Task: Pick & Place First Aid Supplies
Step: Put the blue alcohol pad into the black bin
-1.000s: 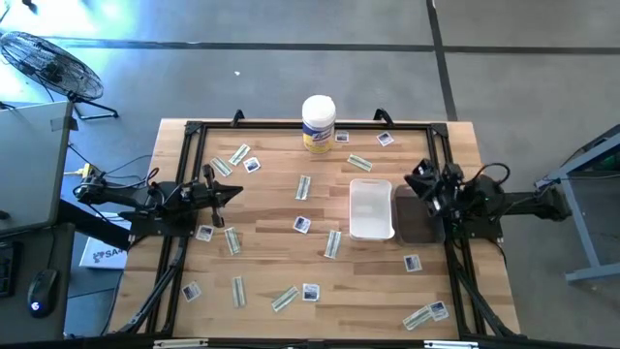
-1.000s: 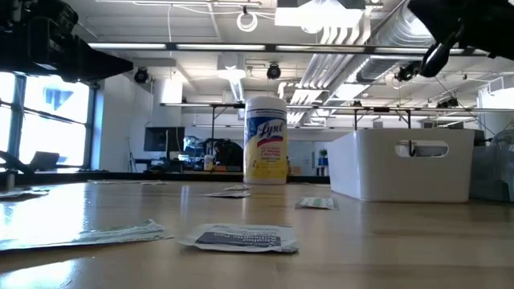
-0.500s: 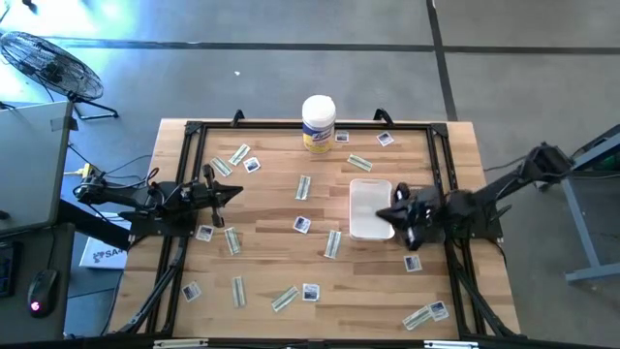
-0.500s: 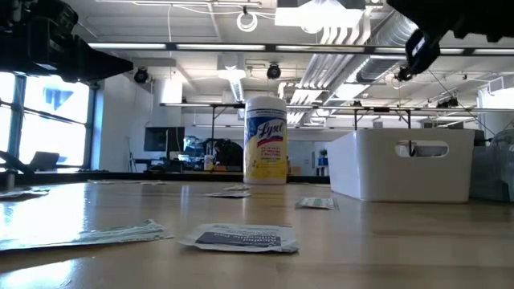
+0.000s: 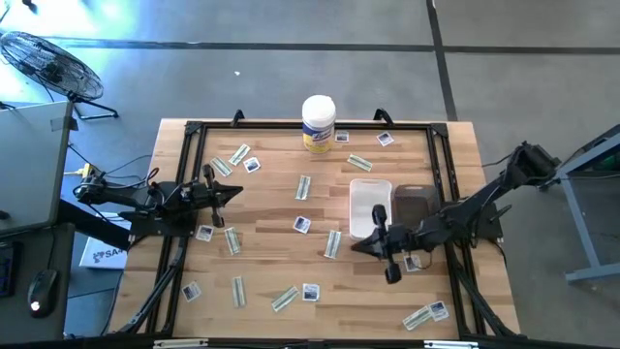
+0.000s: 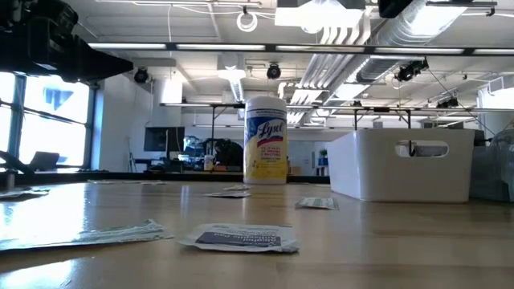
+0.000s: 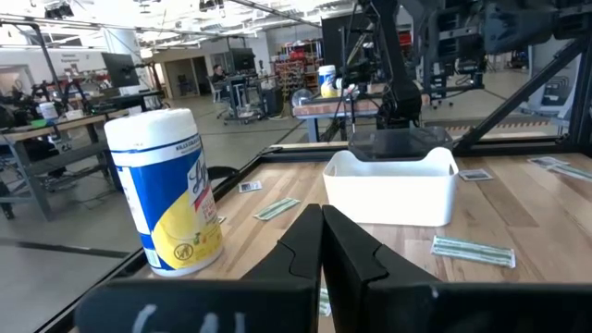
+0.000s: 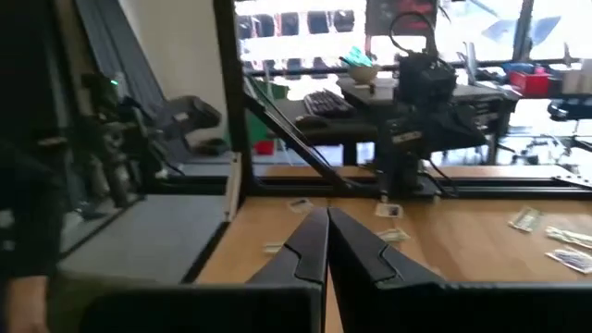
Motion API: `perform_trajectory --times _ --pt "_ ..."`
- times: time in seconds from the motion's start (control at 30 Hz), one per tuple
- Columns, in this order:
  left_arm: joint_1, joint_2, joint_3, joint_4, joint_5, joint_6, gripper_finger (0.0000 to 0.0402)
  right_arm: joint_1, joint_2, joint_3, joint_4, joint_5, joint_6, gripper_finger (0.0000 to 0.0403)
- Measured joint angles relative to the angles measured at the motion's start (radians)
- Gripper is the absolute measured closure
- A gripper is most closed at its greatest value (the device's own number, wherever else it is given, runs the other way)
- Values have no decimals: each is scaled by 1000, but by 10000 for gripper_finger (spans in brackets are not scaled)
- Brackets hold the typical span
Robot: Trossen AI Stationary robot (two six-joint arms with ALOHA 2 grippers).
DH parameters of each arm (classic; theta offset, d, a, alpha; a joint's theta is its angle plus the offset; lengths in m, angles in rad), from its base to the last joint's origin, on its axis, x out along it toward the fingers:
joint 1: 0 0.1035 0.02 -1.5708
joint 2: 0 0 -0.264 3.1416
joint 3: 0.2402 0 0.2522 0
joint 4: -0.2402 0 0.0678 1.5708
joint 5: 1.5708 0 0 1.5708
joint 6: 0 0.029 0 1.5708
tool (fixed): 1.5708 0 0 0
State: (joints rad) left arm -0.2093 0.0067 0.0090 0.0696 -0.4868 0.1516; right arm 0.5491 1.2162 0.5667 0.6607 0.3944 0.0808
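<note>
The first aid supplies lie flat and scattered over the wooden table: pale green-white strips such as one point(image 5: 332, 243) and another point(image 5: 303, 186), and small white squares such as one point(image 5: 301, 224) and another point(image 5: 413, 262). In the low view a square packet point(image 6: 241, 237) and a strip point(image 6: 96, 233) lie nearest. My right gripper point(image 5: 355, 246) point(image 8: 326, 222) is shut and empty. It hovers level just off the near end of the white bin point(image 5: 369, 206), beside the strip. My left gripper point(image 5: 238, 192) point(image 7: 321, 222) waits shut at the table's left side.
A tall white canister with a yellow label point(image 5: 318, 122) point(image 6: 265, 140) stands at the far edge. A dark see-through bin stands right of the white bin point(image 6: 401, 164). Black frame rails point(image 5: 310, 126) border the table.
My right gripper has swung from beside the dark bin at the table's right side, past the white bin's near end, toward the left and near edges. It has turned and moved out of the low view, and its fingers have stayed shut. No packet has moved.
</note>
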Motion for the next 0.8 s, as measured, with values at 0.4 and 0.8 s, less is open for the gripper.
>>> perform_trajectory --times 0.4,0.8 --pt "0 0 0 0 0 0 401 2 31 220 -499 -40 132 401" --pt "0 0 0 0 -1 0 401 77 253 656 -1392 -210 710 400"
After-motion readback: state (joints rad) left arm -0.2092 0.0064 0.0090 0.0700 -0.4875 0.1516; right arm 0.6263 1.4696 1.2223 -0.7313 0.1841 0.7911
